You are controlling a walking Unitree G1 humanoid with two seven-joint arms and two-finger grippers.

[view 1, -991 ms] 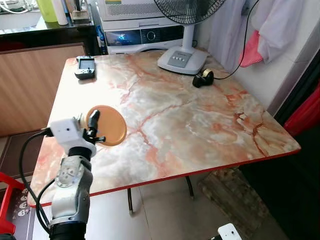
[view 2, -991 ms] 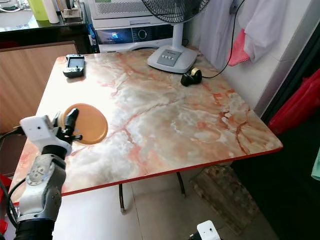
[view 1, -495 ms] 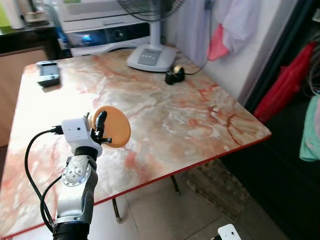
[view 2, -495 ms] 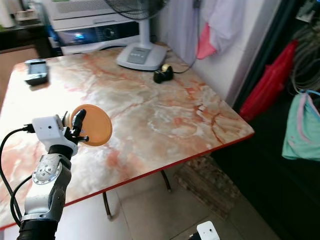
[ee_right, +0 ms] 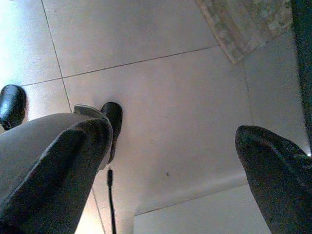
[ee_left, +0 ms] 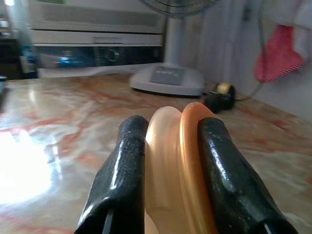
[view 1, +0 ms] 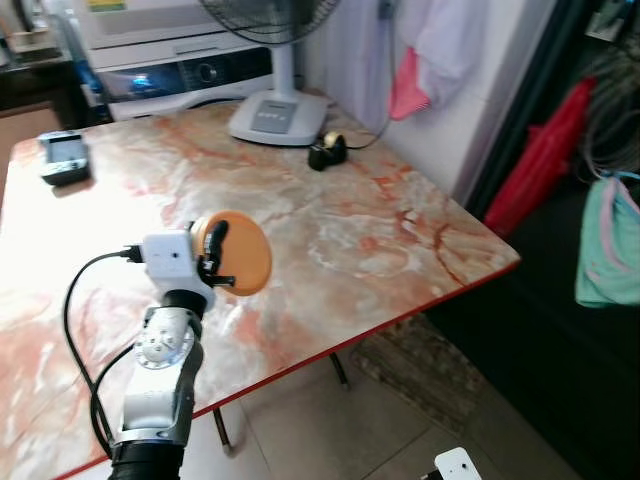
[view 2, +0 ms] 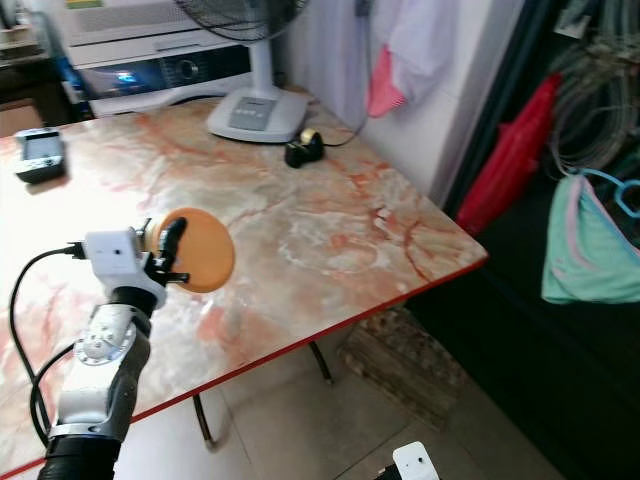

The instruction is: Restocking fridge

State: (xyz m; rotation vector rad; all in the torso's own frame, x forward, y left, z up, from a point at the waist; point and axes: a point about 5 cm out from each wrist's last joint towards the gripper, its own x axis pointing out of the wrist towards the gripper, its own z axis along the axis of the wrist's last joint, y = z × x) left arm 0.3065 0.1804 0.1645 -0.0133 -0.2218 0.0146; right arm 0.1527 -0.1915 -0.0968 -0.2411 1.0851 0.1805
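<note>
My left gripper [view 1: 213, 257] is shut on a round orange plate [view 1: 243, 254], held on edge above the marble table [view 1: 380, 230] near its front left part. In the left wrist view the two black fingers [ee_left: 124, 170] press on both sides of the plate's rim [ee_left: 178, 161], which looks like a pale layer and an orange layer together. My right gripper [ee_right: 170, 165] hangs low by my side, open, with its fingers wide apart over the tiled floor [ee_right: 161, 87].
On the table's far side stand a fan base [view 1: 268, 115], a black tape dispenser [view 1: 326, 153] and a handheld device [view 1: 62, 158]. A white appliance [view 1: 170, 60] sits behind. Clothes [view 1: 610, 250] and a red bag [view 1: 545, 150] hang at the right. A mat [view 1: 420, 375] lies under the table's corner.
The camera has swung to the right, so the table sits further left in view. The left gripper still holds the plate, now more to the right in view.
</note>
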